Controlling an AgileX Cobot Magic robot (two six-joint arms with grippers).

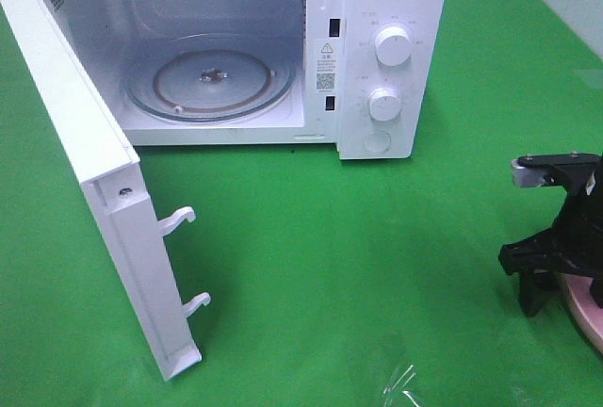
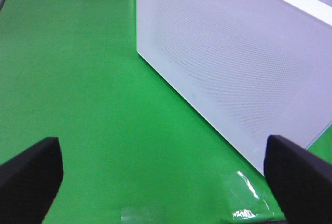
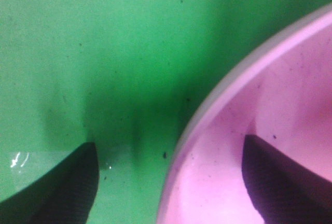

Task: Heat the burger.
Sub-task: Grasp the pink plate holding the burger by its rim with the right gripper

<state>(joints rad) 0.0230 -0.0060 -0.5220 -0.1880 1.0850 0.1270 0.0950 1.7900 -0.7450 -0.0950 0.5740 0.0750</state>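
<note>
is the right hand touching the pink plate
Cannot tell. In the right wrist view the right hand straddles the rim of the pink plate, one finger over the plate, one over the cloth, but whether a tip rests on it is hidden.

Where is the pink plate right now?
In the exterior high view the pink plate lies on the green table at the picture's right edge, in front and right of the microwave. The right gripper straddles its rim with open fingers.
</note>
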